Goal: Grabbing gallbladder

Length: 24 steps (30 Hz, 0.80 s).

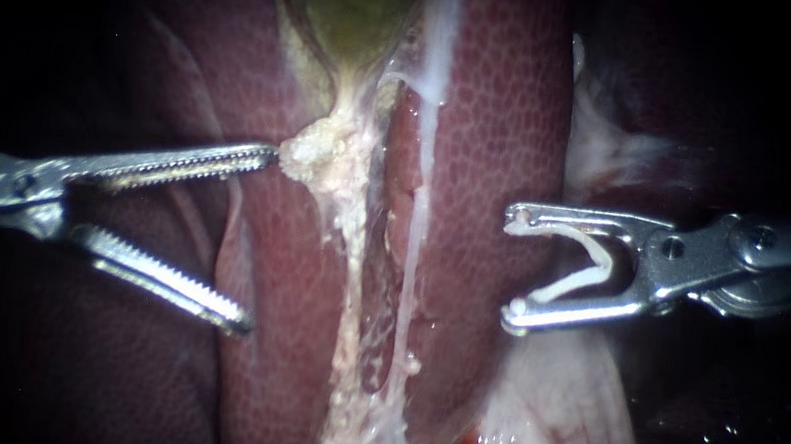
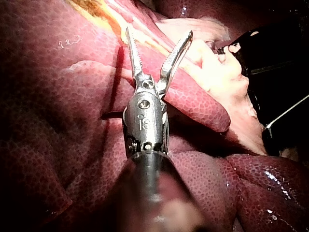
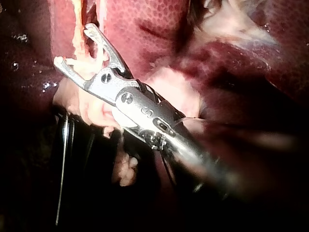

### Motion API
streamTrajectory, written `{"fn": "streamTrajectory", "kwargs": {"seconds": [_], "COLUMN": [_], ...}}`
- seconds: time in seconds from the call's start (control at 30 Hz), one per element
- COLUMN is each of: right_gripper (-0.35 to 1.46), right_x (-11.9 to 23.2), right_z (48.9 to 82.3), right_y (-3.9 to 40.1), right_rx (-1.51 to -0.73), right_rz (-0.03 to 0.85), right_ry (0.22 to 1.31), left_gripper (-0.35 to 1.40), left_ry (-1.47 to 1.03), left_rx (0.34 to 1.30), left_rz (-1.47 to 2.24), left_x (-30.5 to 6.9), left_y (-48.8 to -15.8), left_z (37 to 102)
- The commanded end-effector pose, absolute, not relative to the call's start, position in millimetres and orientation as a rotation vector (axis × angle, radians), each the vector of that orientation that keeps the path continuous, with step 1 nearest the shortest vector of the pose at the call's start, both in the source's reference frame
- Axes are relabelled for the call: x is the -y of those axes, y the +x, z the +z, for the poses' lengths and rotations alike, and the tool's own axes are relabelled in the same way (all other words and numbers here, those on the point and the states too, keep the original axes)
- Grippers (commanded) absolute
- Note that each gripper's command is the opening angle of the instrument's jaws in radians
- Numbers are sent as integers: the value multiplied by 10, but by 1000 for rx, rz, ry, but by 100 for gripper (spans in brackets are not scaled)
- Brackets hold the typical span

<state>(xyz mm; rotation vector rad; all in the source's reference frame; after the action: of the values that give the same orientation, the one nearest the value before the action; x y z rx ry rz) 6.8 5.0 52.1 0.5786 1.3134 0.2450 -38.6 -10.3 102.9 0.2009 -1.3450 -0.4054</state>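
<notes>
Gallbladder (image 1: 357, 6) lies between lobes of liver (image 1: 499, 114), its long axis running up and down the endoscope view and tapering downward to a neck capped by pale fatty tissue (image 1: 323, 155). The left instrument (image 1: 261, 238) is the nearer. Its serrated claw stands open and empty, upper tip touching that pale tissue, with the green body above and to the right. The right instrument (image 1: 511, 266), well apart across the liver, grips a white clip (image 1: 564, 288) in its spread claw. The left wrist view shows the gap of the left claw bare. Only the endoscope view shows the green body.
</notes>
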Motion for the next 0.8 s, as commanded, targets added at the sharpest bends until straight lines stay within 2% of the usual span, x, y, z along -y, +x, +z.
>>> {"fn": "streamTrajectory", "kwargs": {"seconds": [0.03, 0.47, 0.8], "right_gripper": [57, 57, 57], "right_x": [-49, -49, -49], "right_z": [521, 521, 520], "right_y": [68, 68, 68], "right_rx": [-1313, -1314, -1312], "right_rz": [245, 245, 250], "right_ry": [579, 579, 583], "left_gripper": [81, 81, 79], "left_ry": [201, 195, 185], "left_rx": [1346, 1341, 1335], "left_rz": [-405, -417, -429], "left_x": [103, 83, 58], "left_y": [-385, -383, -399], "left_z": [1030, 1045, 1061]}}
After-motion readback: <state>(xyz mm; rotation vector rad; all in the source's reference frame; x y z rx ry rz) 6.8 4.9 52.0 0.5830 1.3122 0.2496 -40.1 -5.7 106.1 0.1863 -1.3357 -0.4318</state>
